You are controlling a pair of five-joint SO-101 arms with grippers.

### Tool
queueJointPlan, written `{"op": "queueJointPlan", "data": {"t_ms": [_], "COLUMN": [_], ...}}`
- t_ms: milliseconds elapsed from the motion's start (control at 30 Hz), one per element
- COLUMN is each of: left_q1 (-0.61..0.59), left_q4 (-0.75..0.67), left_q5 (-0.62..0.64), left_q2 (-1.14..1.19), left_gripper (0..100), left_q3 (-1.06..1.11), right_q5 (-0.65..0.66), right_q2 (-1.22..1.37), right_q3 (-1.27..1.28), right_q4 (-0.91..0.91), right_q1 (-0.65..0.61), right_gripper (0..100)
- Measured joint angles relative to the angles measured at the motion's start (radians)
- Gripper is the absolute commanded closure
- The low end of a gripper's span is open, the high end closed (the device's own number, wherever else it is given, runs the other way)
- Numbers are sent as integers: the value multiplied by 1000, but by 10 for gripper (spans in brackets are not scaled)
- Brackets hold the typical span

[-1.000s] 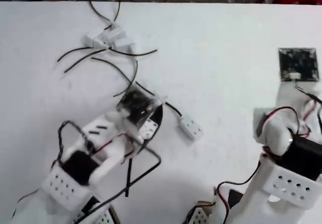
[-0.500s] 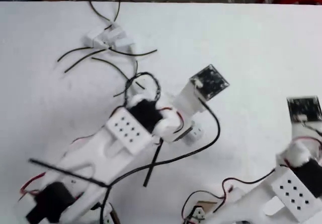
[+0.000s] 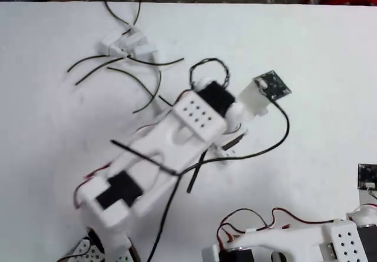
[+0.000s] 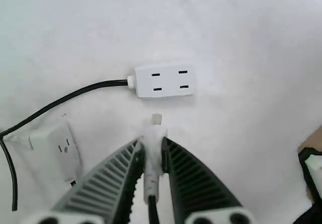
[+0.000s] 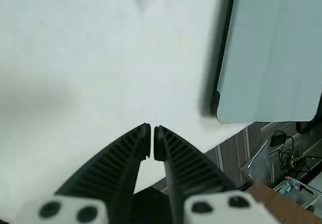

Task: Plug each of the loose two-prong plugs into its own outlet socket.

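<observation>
From where I stand, the worry is alignment. The left gripper [image 4: 152, 147] pinches a small white two-prong plug [image 4: 153, 136] by its body, its prong end pointing at the outlet block [image 4: 163, 80], which lies flat on the table [image 4: 251, 27] just ahead and apart from it. Only one pale prong tip shows, so I can't tell whether both prongs square up with a slot pair. If the plug goes down skewed, I'd expect the prongs to skid on the smooth plastic face and shove the block along, since nothing anchors that light piece but its own black cord [image 4: 75, 95]. The hold is narrow too, so the plug could twist between the ribbed grey fingers [image 4: 193, 176]. The block is a rounded white rectangle of hard plastic with four thin dark slots, and its cord looks thin, round and springy. A second white socket piece [image 4: 56, 146] sits beside the gripper. Farther up the table, spare plugs [image 3: 126, 43] lie tangled with short black leads. The right gripper [image 5: 152, 136] hangs pinched together on nothing, over bare matte tabletop near the table's edge.
</observation>
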Motion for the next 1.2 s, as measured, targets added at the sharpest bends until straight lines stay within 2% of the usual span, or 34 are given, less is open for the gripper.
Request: {"op": "queueJointPlan", "data": {"t_ms": [167,333,700,933,1200], "left_q1": [18,38,121,120,120], "left_q4": [103,118,115,118,118], "left_q5": [-48,-52,-52,-52,-52], "left_q2": [203,345,370,370,370], "left_gripper": [976,976,976,976,976], "left_q3": [-233,-293,-295,-364,-396], "right_q5": [3,3,3,141,158], "right_q2": [-2,-2,-2,-2,-2], "right_q3": [0,0,46,103,104], "right_q4": [87,118,118,118,118], "right_q1": [5,5,5,5,3], "right_gripper": [979,979,979,979,979]}}
